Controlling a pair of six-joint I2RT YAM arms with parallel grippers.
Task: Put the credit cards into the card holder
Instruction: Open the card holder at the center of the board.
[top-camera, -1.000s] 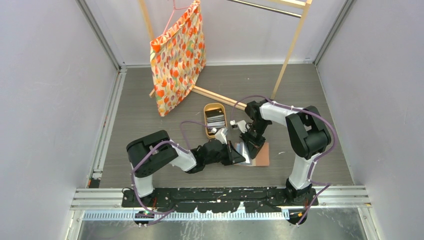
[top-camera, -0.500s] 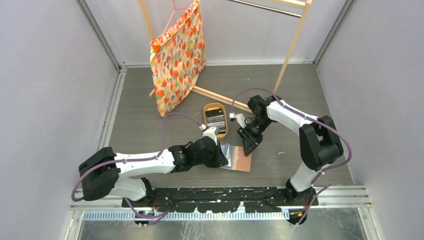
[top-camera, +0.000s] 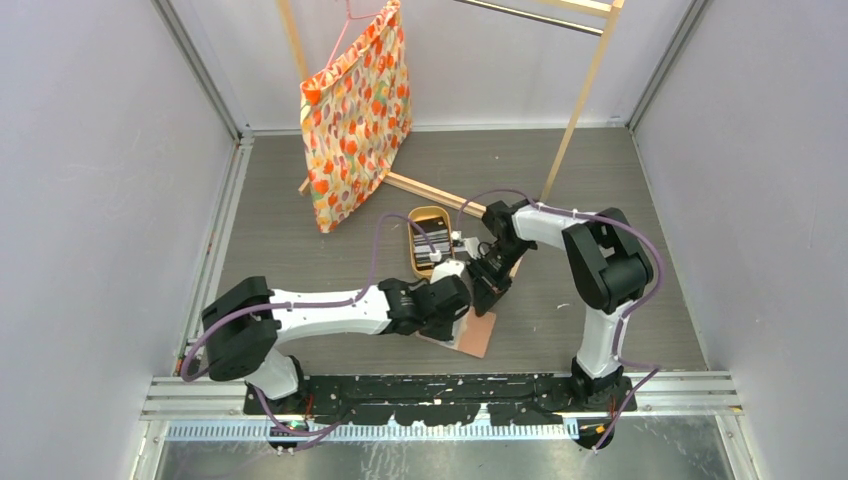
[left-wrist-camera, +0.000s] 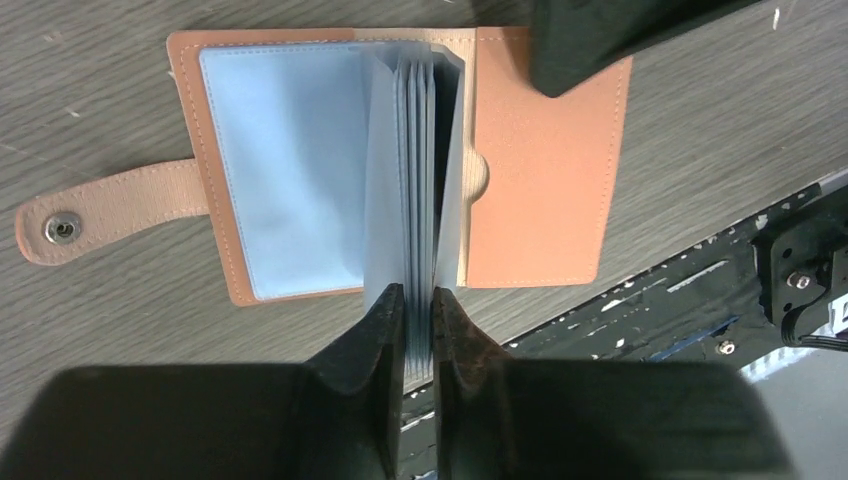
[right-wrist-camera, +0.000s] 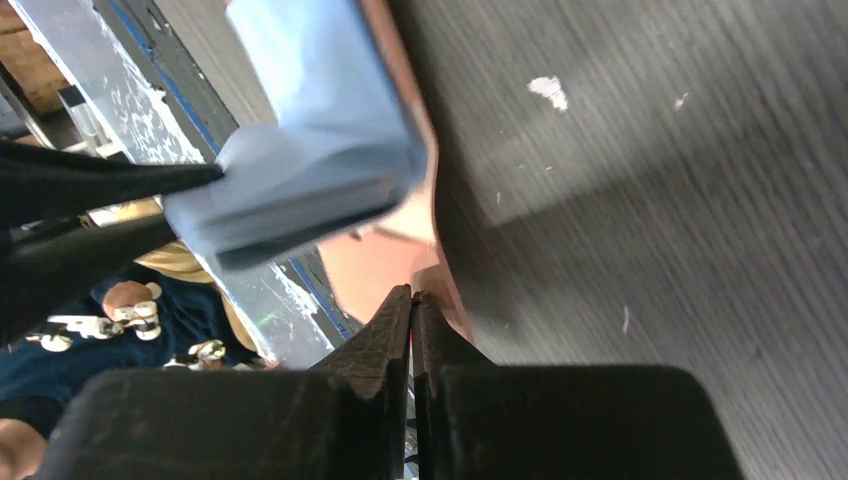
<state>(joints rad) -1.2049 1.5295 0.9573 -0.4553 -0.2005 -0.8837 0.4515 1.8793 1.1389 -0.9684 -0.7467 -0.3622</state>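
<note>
At the far left of the table (top-camera: 270, 220), a flowered cloth (top-camera: 355, 120) hangs from a wooden rack (top-camera: 580, 95). The left arm reaches from the near left toward the middle, low over the table. Just beyond its wrist sits an oval tray (top-camera: 411, 248) with the cards (top-camera: 432, 243) stacked in it. Neither gripper holds a card.

The holder (left-wrist-camera: 540, 200) lies open on the table at the near middle, on the near side of the tray, and in the top view the two grippers partly cover it. In the left wrist view, its tab (left-wrist-camera: 120, 200) with the snap (left-wrist-camera: 62, 228) points left. A light-blue pocket (left-wrist-camera: 290, 170) faces up on the left half, and a bundle of clear sleeves (left-wrist-camera: 415, 170) stands up along the fold. The left gripper (left-wrist-camera: 418, 315) is narrowed on the near edge of that bundle, with one finger (left-wrist-camera: 375, 345) on each side, holding the sleeves upright.

To the right of the bundle, the holder's salmon half lies flat, and the right gripper (right-wrist-camera: 412, 300) comes down on its far edge. Its jaws are drawn together with only a slit between them, and the tips meet the salmon cover. Whether they pinch the edge or only press on it I cannot tell. From there the right arm bends back to its base at the near right.
</note>
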